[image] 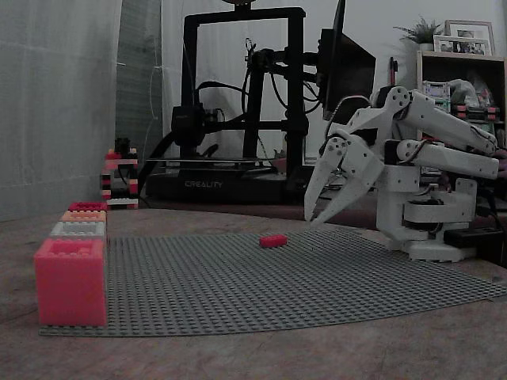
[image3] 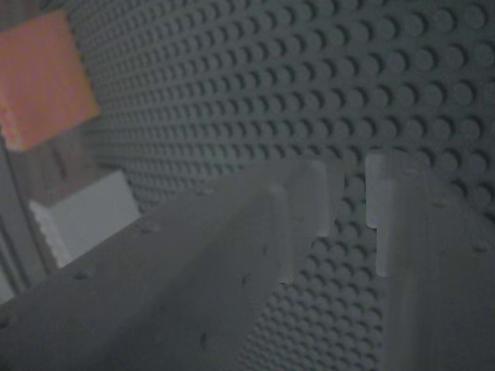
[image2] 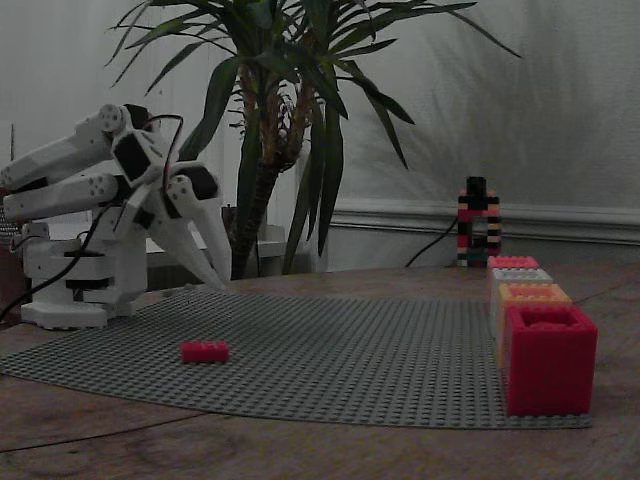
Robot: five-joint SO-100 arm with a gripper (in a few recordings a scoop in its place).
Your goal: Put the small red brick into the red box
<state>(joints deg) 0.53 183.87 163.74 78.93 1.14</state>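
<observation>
Fixed view, sweeping left: the row of boxes is sitting along the baseplate's [image: 238, 277] edge. Which is the red box? In the other fixed view the nearest, deep crimson one [image2: 549, 358] looks the likeliest. Moving right, the small red brick [image: 272, 241] is lying free mid-plate, apart from everything. Further right, the gripper [image: 322, 215] is hanging above the plate, fingers slightly parted and holding nothing, probably lining up its reach.
</observation>
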